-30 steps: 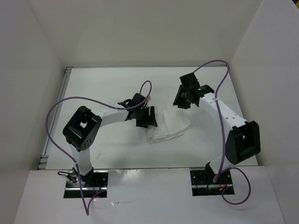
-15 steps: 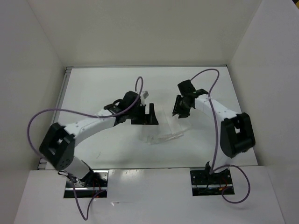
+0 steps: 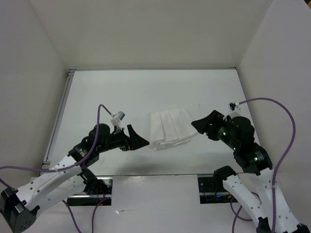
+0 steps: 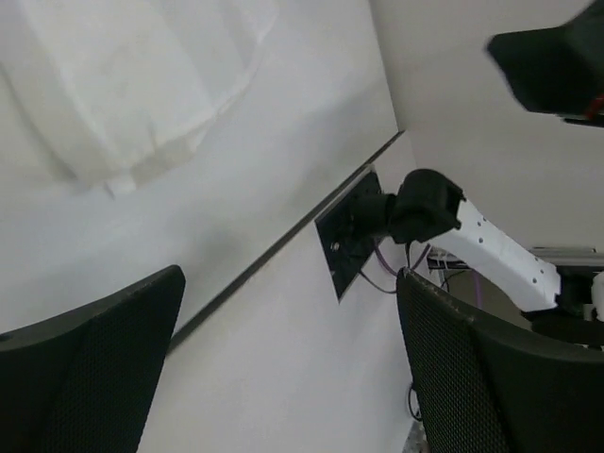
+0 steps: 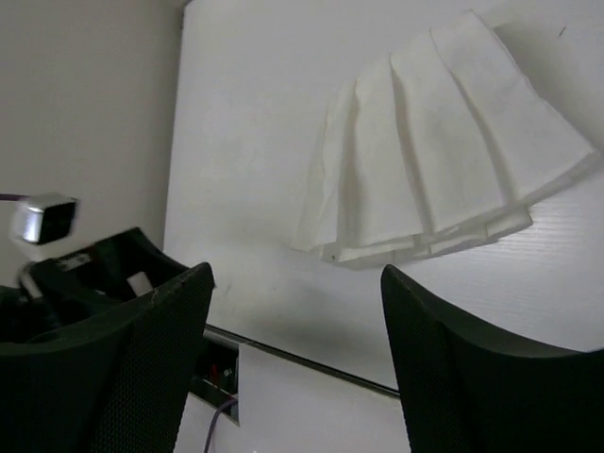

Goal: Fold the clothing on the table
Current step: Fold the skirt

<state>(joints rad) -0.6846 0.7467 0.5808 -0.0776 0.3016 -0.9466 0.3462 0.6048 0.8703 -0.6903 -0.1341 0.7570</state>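
While the thin white pleated fabric garment (image 3: 169, 128) lies folded on the white bench (image 3: 121, 92), the left tool (image 3: 137, 141) at its 8 o'clock and the right tool (image 3: 204, 125) at 3 o'clock gape empty. With nothing pinning them, the layers may spring open.

You have bare table (image 3: 121, 92) all round the clothing (image 3: 169, 128), with the widest room on the left side, up to the left wall. The left gripper (image 3: 138, 141) crowds its near-left corner and the right gripper (image 3: 201, 127) its right edge, so any pass along the near side runs between them. Side walls (image 3: 34, 73) box in both table ends.
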